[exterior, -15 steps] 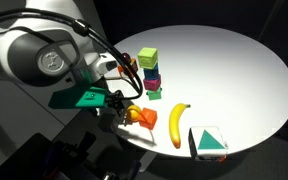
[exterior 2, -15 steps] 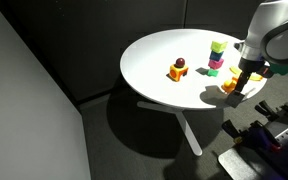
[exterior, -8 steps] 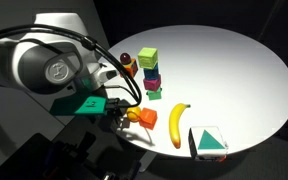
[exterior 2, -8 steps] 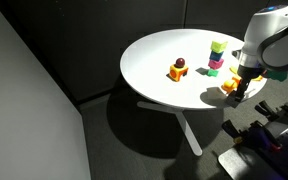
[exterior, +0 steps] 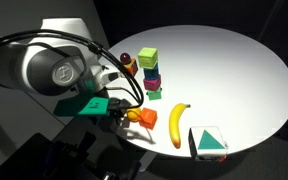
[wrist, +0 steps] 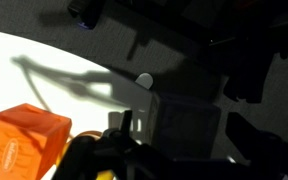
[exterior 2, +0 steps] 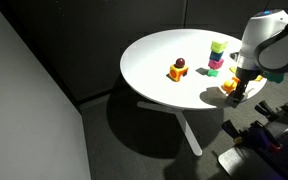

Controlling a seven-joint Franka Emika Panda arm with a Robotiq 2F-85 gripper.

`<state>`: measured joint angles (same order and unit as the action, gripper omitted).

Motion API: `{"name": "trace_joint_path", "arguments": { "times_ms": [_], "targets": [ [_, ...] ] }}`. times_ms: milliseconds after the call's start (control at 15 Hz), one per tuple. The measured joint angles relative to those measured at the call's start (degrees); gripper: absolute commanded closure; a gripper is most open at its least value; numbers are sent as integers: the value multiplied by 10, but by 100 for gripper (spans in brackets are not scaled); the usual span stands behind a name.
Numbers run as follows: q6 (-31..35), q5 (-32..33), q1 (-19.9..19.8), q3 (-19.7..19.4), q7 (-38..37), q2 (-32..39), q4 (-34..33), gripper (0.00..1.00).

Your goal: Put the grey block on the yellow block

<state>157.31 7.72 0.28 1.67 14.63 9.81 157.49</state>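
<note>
The grey block is a dull cube in deep shadow near the table edge; it shows in the wrist view, next to an orange block. My gripper hangs low over that spot, also seen in an exterior view. Its dark fingers look spread apart, with the grey block below and between them, not gripped. The yellow block tops a stack of magenta and teal blocks further in on the table, and shows in an exterior view.
The orange block lies right beside the gripper. A banana and a white cube toy with a teal triangle lie near the white round table's edge. A dark ball on an orange piece stands apart.
The arm has shifted a little and the gripper has sunk slightly toward the table edge by the orange block. The blocks have not moved.
</note>
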Motion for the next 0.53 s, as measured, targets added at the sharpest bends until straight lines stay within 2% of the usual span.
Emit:
{"name": "trace_joint_path", "arguments": {
  "times_ms": [133, 267, 533],
  "targets": [
    [0, 3, 0, 0, 0, 8, -7, 53],
    [0, 4, 0, 0, 0, 13, -12, 67],
    [-7, 10, 0, 0, 0, 12, -16, 69]
  ]
}}
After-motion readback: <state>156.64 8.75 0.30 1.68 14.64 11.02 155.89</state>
